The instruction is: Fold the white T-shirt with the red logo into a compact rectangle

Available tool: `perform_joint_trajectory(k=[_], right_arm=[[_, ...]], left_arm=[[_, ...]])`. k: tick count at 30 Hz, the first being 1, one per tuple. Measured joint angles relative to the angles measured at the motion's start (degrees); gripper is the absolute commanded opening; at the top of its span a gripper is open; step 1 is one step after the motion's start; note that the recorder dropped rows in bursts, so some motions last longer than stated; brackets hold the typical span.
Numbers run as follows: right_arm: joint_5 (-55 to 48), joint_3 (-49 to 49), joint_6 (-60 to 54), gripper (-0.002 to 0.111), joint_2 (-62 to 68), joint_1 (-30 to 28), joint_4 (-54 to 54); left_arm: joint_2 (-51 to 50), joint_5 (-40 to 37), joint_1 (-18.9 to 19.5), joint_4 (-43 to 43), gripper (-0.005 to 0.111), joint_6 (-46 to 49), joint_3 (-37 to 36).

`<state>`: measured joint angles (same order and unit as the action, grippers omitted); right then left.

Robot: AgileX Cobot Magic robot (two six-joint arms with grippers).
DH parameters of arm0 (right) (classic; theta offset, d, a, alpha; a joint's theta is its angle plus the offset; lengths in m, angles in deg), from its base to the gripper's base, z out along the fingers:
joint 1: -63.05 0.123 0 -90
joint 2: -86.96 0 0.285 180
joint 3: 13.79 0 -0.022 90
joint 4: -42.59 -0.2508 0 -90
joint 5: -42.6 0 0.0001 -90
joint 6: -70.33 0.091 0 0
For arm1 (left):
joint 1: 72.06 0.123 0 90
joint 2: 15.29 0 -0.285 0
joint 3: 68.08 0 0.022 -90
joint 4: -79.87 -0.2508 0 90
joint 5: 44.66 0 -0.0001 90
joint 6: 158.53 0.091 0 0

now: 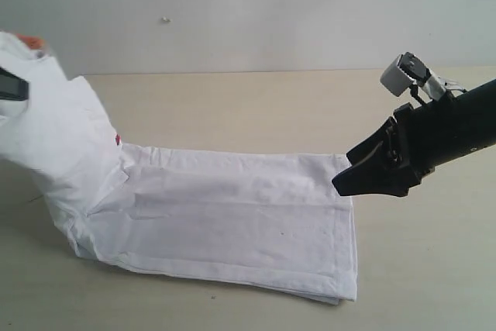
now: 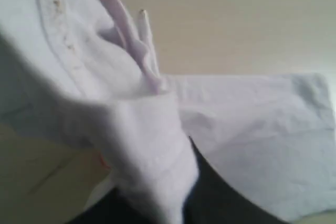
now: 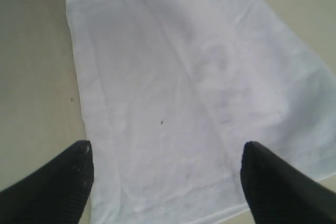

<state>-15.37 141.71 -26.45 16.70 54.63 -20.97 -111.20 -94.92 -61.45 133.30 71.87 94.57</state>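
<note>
Exterior view, table point(image 1: 232, 106): pale and bare around my work.
Garment: the white T-shirt point(image 1: 232, 222) lies across the table as one long narrow band, its collar end raised off the surface on my left.
Done, as I judge it: the sides are folded in lengthwise, since only a strip remains.
Left to do: carry the collar end over towards the hem, then halve again into a compact rectangle.
My right gripper point(image 1: 346, 170): hovers above the hem end, fingers point(image 3: 58, 182) spread wide, holding nothing, touching no cloth that I can see.
My left gripper point(image 1: 12, 84): clamped on the collar end, with cloth draped over it.
Mark: the red logo point(image 1: 118, 140) shows only a sliver.
Neck tag point(image 1: 31, 40): orange, topmost.
</note>
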Motion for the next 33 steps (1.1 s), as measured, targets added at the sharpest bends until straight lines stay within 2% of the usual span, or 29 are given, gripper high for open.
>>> perform_joint_trajectory(k=[2,6,7,9,11,12,13,15,17,19,22,26,29,33], right_arm=[[0.0,0.0,0.0,0.074,0.0,0.0,-0.1],[0.0,0.0,0.0,0.074,0.0,0.0,0.0],[0.0,0.0,0.0,0.074,0.0,0.0,0.0],[0.0,0.0,0.0,0.074,0.0,0.0,0.0],[0.0,0.0,0.0,0.074,0.0,0.0,0.0],[0.0,0.0,0.0,0.074,0.0,0.0,0.0],[0.0,0.0,0.0,0.074,0.0,0.0,0.0],[0.0,0.0,0.0,0.074,0.0,0.0,0.0],[0.0,0.0,0.0,0.074,0.0,0.0,0.0],[0.0,0.0,0.0,0.074,0.0,0.0,0.0],[0.0,0.0,0.0,0.074,0.0,0.0,0.0],[0.0,0.0,0.0,0.074,0.0,0.0,0.0],[-0.3,0.0,0.0,0.074,0.0,0.0,0.0],[-0.7,0.0,0.0,0.074,0.0,0.0,0.0]], left_arm=[[0.4,0.5,-8.6,0.7,0.001,-4.9,0.0],[-0.8,10.7,-27.5,5.3,0.004,-8.3,0.0],[-2.1,13.8,-32.5,5.8,0.010,-8.4,0.1],[-5.7,19.1,-40.1,6.5,0.037,-8.6,0.1],[-8.9,21.9,-44.4,7.1,0.066,-8.6,0.5],[-10.4,22.7,-45.8,7.2,0.077,-8.6,0.7],[-11.7,23.4,-47.1,7.5,0.081,-8.6,1.0],[-13.7,23.9,-48.5,7.6,0.077,-8.6,1.9],[-14.9,24.3,-48.8,7.6,0.068,-8.6,2.6],[-15.0,24.8,-48.6,7.6,0.053,-7.5,3.1],[-13.9,25.3,-47.5,5.7,0.030,-6.4,3.8],[-13.0,23.3,-44.3,-0.1,0.010,-6.1,4.0],[-13.8,21.3,-42.1,-3.8,0.009,-6.1,3.3],[-17.3,20.8,-41.0,-6.1,0.023,-5.7,2.0]])
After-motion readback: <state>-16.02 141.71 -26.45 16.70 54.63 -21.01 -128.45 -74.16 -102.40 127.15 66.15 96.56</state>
